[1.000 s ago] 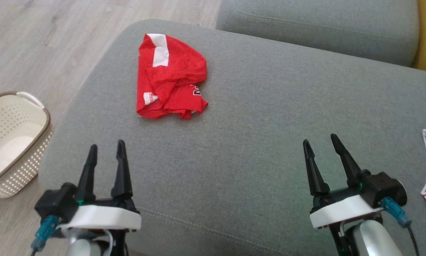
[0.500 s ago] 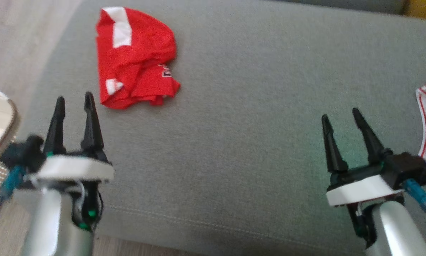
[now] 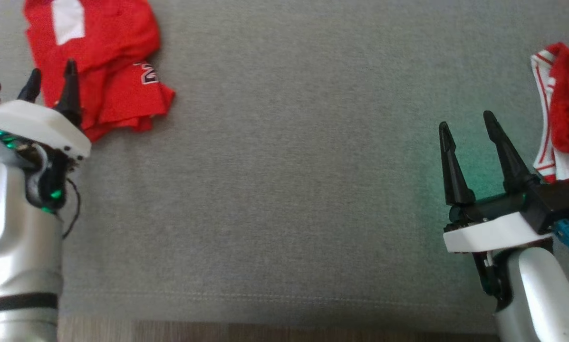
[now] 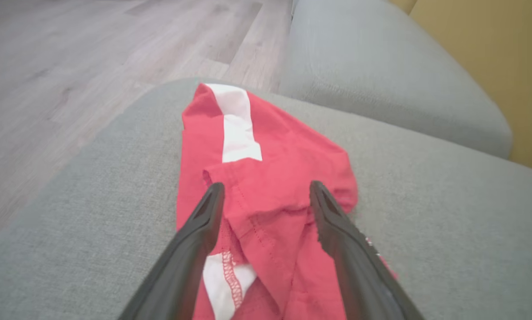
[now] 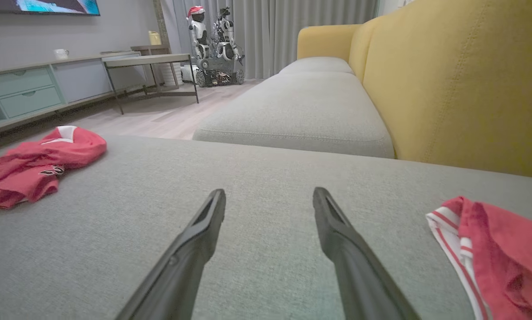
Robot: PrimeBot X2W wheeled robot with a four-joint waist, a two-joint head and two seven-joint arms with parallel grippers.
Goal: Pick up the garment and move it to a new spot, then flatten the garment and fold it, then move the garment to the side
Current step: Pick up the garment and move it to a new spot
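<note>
Fabric covered nearly everything: the grey sofa cushion (image 3: 284, 199) ran from edge to edge of the head view. On it, at 10 to 11 o'clock, lay the red garment (image 3: 113, 52), crumpled and doubled over itself. A second piece, the striped garment (image 3: 557, 128) in red and white, sat at 3 o'clock, well apart from the first. The left gripper (image 3: 51, 69) hung at 9 o'clock, fingers spread wide with nothing held, its tips over the near edge of the red garment; whether they touched the cloth could not be told. The right gripper (image 3: 466, 119) stood at 4 o'clock, equally spread and empty, over bare cushion just beside the striped garment.

In the left wrist view the red garment stretched away toward 12 o'clock, its long axis in line with the fingers, a raised fold lying between the tips. The left arm was plainly the nearer, so the pick looked to need only a short drop and a pinch on that fold. A white stripe (image 4: 237, 129) ran lengthwise at 12 o'clock. Dark, white-edged print (image 3: 147, 76) showed on the garment's 3 o'clock side, perhaps a numeral 2, too folded to read; no brand could be made out.
</note>
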